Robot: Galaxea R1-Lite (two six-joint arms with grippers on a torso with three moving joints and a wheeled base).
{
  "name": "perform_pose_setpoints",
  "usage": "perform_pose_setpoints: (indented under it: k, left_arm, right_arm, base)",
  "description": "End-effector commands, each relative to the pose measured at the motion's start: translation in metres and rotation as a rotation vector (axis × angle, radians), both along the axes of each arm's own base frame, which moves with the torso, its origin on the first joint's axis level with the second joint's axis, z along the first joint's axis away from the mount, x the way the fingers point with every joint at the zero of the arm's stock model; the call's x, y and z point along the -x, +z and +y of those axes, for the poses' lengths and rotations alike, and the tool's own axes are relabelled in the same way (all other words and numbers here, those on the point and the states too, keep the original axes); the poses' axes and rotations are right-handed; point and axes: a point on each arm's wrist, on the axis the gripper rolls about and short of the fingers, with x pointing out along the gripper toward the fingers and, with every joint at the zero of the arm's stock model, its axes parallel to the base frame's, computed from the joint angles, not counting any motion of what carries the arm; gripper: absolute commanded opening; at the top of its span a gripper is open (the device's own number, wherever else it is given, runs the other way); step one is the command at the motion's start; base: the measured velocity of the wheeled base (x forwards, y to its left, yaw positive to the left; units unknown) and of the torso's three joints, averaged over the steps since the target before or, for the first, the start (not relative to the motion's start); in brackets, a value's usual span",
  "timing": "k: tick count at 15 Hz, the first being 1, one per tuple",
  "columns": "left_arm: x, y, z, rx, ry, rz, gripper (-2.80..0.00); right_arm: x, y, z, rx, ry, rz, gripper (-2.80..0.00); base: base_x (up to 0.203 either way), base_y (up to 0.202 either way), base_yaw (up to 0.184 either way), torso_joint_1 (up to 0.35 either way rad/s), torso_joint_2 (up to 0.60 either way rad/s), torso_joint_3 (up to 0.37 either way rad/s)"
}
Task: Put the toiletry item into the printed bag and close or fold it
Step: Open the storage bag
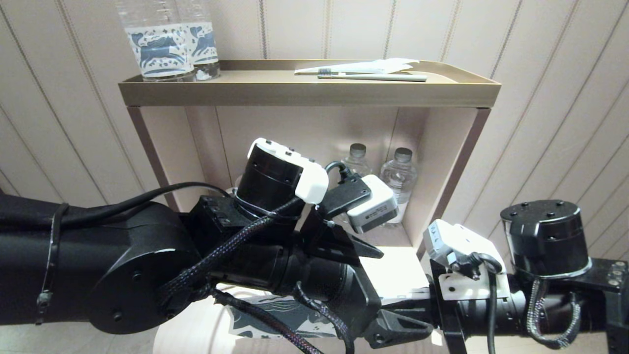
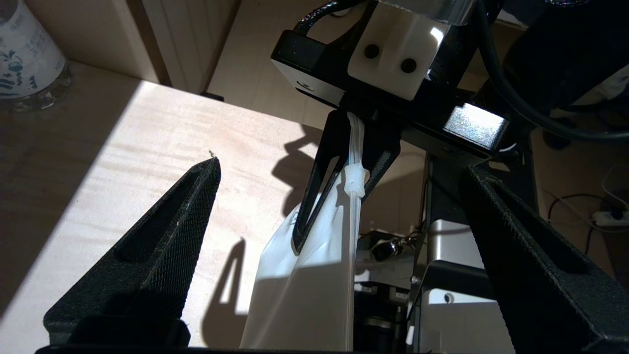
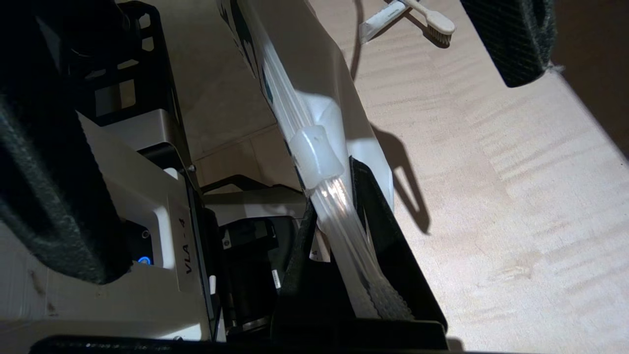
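Right end effector (image 3: 344, 231) clamps printed bag (image 3: 314, 98); left (image 2: 339, 216) open.

Hard sunlight streaks the tabletop (image 2: 147, 147) (perhaps sidelit), with crisp dark shadows.

surface: pale wood table (image 3: 516, 196) | on it: toothbrush (image 3: 432, 17) | shelf tray (image 1: 304, 91): bottles (image 1: 169, 42), toothbrush

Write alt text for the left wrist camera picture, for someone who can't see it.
The right gripper is shut on the zip edge of the printed bag, which hangs above a sunlit wooden table. The left gripper is open, one finger on either side of the bag.
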Motion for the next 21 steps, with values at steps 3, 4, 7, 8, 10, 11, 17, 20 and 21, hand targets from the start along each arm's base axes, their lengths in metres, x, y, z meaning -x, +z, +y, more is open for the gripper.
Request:
perform_pose_setpoints:
  k: [3,4,7,8,10,11,17,20,21]
  left_arm:
    - [-0.0005,-0.0005,-0.0007,0.002,-0.002,-0.002,0.0]
    - [-0.0007,-0.0009,-0.001,0.005,-0.001,-0.005,0.0]
    - [-0.0011,-0.0026,-0.0015,0.003,0.001,-0.007,-2.8]
    - [-0.0011,-0.0026,-0.0015,0.003,0.001,-0.005,-2.8]
    - [-0.0013,-0.0015,-0.0018,0.007,0.002,-0.005,-2.8]
    - [-0.0013,-0.0018,-0.0017,0.006,0.002,-0.004,-2.8]
    - [-0.0003,-0.0052,-0.0003,-0.005,-0.003,-0.004,-2.8]
    - [0.0012,-0.0051,0.0017,-0.007,-0.002,-0.005,-2.8]
    - [0.0022,-0.0041,0.0031,-0.005,-0.001,-0.005,-2.8]
  right_arm:
    - [0.0003,0.0015,0.0002,-0.006,0.005,-0.007,-2.8]
    - [0.0003,0.0014,0.0003,-0.005,0.005,-0.006,-2.8]
    - [0.0003,0.0011,-0.0002,-0.005,0.003,-0.005,-2.8]
    - [0.0003,0.0011,-0.0002,-0.004,0.004,-0.006,-2.8]
    - [0.0001,0.0015,-0.0001,-0.005,0.004,-0.008,-2.8]
    - [0.0003,0.0011,-0.0002,-0.004,0.004,-0.007,-2.8]
    - [0.0001,0.0017,0.0,-0.006,0.004,-0.009,-2.8]
    - [0.0003,0.0021,-0.0002,-0.007,0.004,-0.011,-2.8]
    - [0.0004,0.0029,-0.0002,-0.009,0.004,-0.014,-2.8]
  base:
    - [0.0,0.0,0.0,0.0,0.0,0.0]
    - [0.0,0.0,0.0,0.0,0.0,0.0]
    - [0.0,0.0,0.0,0.0,0.0,0.0]
    - [0.0,0.0,0.0,0.0,0.0,0.0]
    - [0.0,0.0,0.0,0.0,0.0,0.0]
    - [0.0,0.0,0.0,0.0,0.0,0.0]
    - [0.0,0.0,0.0,0.0,0.0,0.0]
    - [0.0,0.0,0.0,0.0,0.0,0.0]
    - [0.0,0.0,0.0,0.0,0.0,0.0]
